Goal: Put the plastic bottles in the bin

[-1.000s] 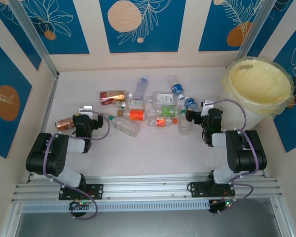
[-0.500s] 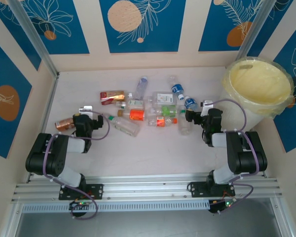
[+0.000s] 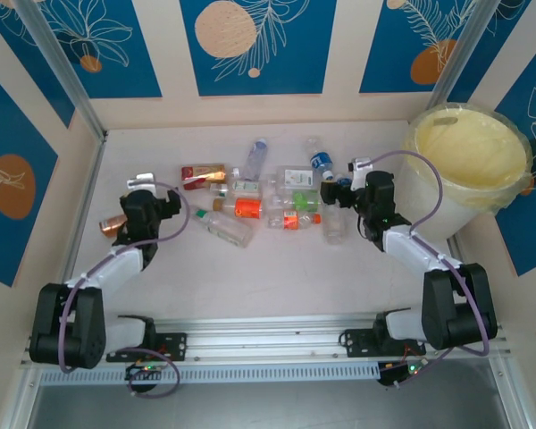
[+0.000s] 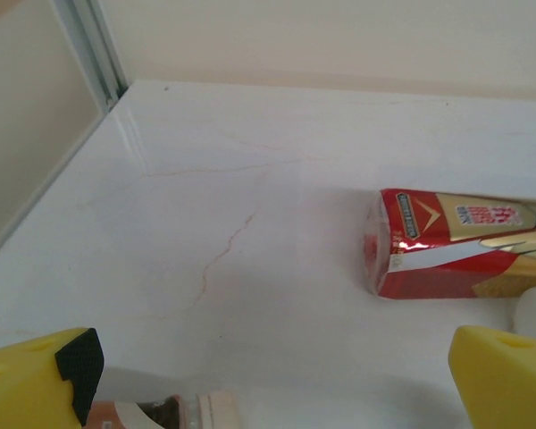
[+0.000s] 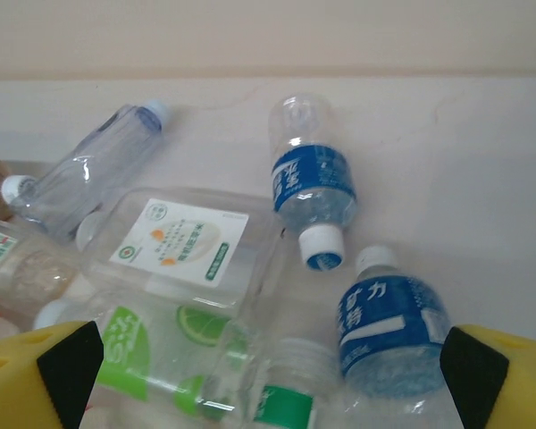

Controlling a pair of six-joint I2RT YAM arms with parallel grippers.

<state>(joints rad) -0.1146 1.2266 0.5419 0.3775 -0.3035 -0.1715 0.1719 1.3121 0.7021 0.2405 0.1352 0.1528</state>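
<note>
**Jaws wide on both sides**

The left gripper [image 3: 148, 189] hangs released near the tabletop's left edge, a copper-red bottle [image 3: 113, 223] just beside it. The right gripper [image 3: 338, 188], equally spread, hovers over the plastic bottles [image 3: 277, 198] mid-table. The bin [image 3: 469, 114] stands at the far right corner.

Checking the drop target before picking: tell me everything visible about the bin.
The bin is a large round white tub lined with a translucent yellowish plastic bag folded over its rim. It stands upright in the far right corner, mouth open upward. A slot-like handle opening shows near its far rim. Its inside looks empty.
</note>
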